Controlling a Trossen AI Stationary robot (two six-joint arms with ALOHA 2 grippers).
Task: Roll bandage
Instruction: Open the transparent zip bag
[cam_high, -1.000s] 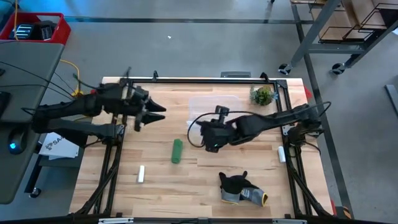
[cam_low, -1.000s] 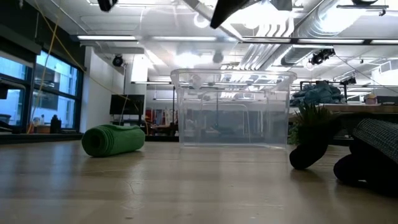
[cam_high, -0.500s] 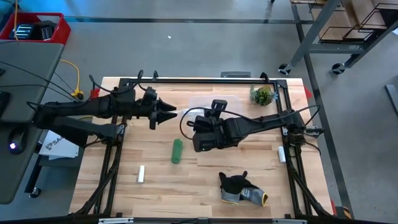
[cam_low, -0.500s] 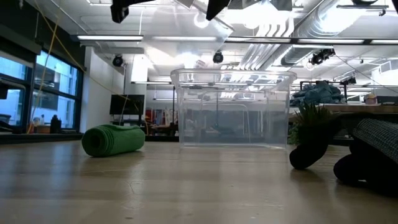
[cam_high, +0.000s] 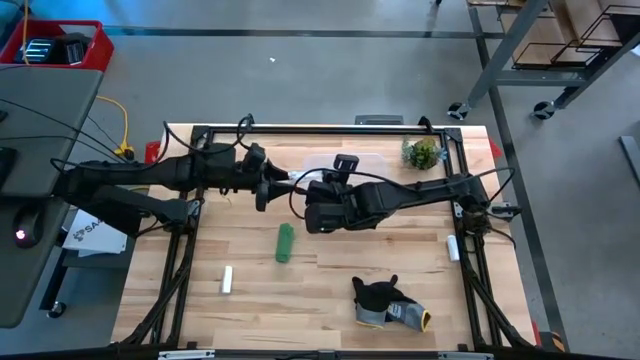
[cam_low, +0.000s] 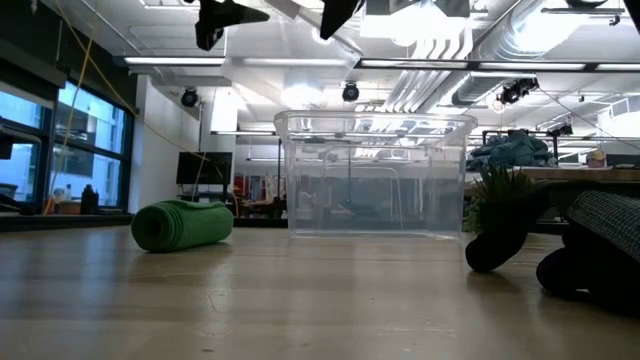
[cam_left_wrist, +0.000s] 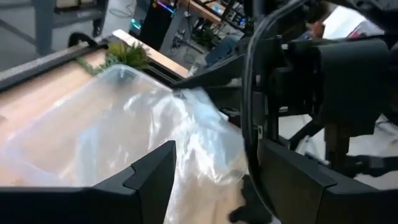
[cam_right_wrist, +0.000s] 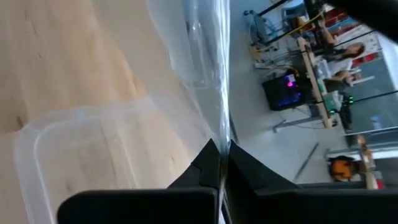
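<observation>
1. Four views, the high one first: the bright green soft fabric bandage (cam_high: 285, 243) lies on the pale wooden table (cam_high: 300, 290) as a small compact roll, near the middle and toward the front; the left gripper (cam_high: 268, 186) and right gripper (cam_high: 303, 198) hang close together above the table, behind the roll and apart from it; a small white cylinder (cam_high: 227, 280) lies near the front left, a dark grey glove (cam_high: 388, 303) near the front right, and a small green plant (cam_high: 422, 153) stands at the back right beside a clear plastic bin (cam_high: 345, 165).

2. Low view: the bandage (cam_low: 182, 224) rests on its side on the tabletop, left of the clear bin (cam_low: 375, 175); both arms show only as dark shapes at the top edge, well above the roll.

3. Left wrist view: the left gripper's fingers (cam_left_wrist: 152, 177) stand spread apart with nothing between them; beyond them lies the bin's clear plastic, with the right arm just past it.

4. Right wrist view: the right gripper's fingers (cam_right_wrist: 208, 163) are pressed together; a thin clear plastic edge runs to their tips, and whether it is pinched I cannot tell.

5. Handling, as a judgement: the roll looks light, soft and squashy, not fragile but apt to unwind; pinching it across the middle of its round side should keep the wraps tight.
</observation>
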